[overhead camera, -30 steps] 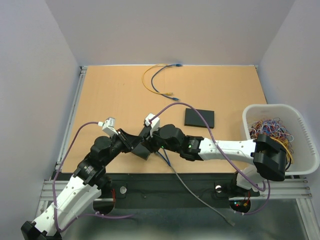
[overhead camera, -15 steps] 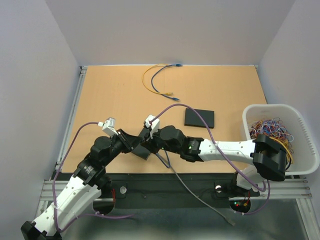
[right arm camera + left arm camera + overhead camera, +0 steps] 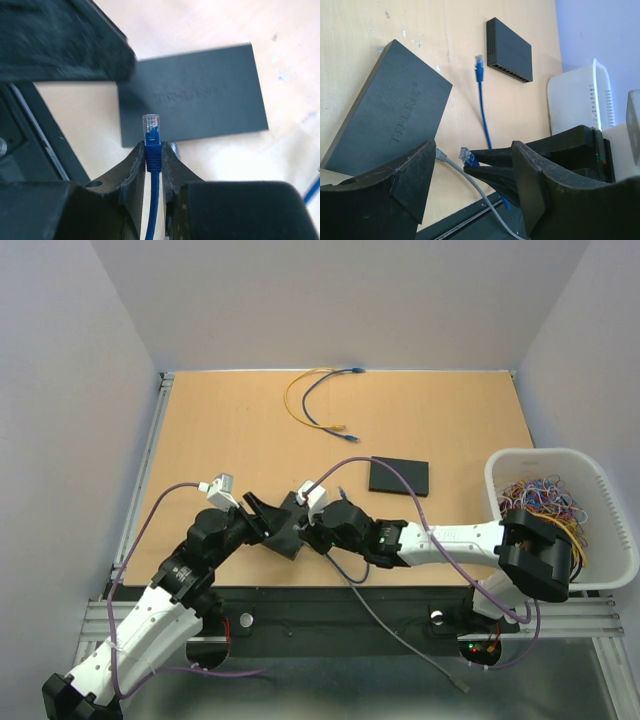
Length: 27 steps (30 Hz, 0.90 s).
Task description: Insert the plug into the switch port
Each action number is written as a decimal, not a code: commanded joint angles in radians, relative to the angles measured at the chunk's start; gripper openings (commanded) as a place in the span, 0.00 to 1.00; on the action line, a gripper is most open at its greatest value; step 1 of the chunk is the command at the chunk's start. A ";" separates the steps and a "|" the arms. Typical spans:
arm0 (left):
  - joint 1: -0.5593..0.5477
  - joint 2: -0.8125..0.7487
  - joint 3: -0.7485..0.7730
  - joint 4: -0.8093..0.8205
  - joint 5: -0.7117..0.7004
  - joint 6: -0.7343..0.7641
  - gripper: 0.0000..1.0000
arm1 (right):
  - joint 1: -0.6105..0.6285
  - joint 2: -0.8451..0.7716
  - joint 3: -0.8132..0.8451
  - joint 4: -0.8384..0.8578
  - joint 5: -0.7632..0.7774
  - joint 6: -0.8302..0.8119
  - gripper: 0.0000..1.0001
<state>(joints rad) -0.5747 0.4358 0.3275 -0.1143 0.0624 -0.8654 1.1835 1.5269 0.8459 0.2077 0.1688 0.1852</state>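
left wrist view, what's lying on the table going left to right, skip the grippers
grey switch → loose blue cable → small black switch → white basket

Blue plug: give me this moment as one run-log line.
right gripper: shut on blue plug | left gripper: open, empty | switch: ungripped, lying by left gripper | plug: tip bare, not yet inserted

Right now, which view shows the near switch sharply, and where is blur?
Left wrist view: the near switch is sharp, its lettering readable. Right wrist view: the plug is fairly clear, that switch behind it soft, lettering smeared. Top view: even light, no glare.
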 commanded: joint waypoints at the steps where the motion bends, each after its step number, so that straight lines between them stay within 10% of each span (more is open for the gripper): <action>1: 0.001 0.023 0.015 0.047 -0.051 0.020 0.73 | -0.024 -0.020 -0.031 -0.060 0.075 -0.029 0.00; 15: 0.018 0.173 0.004 0.208 -0.161 0.089 0.73 | -0.061 -0.021 -0.119 -0.068 0.127 0.019 0.00; 27: 0.210 0.497 -0.079 0.633 0.103 0.164 0.72 | -0.076 0.145 -0.007 -0.045 0.094 -0.010 0.00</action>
<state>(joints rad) -0.4217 0.8776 0.2802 0.3153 0.0544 -0.7395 1.1183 1.6463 0.7795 0.1188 0.2726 0.1864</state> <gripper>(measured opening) 0.727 0.206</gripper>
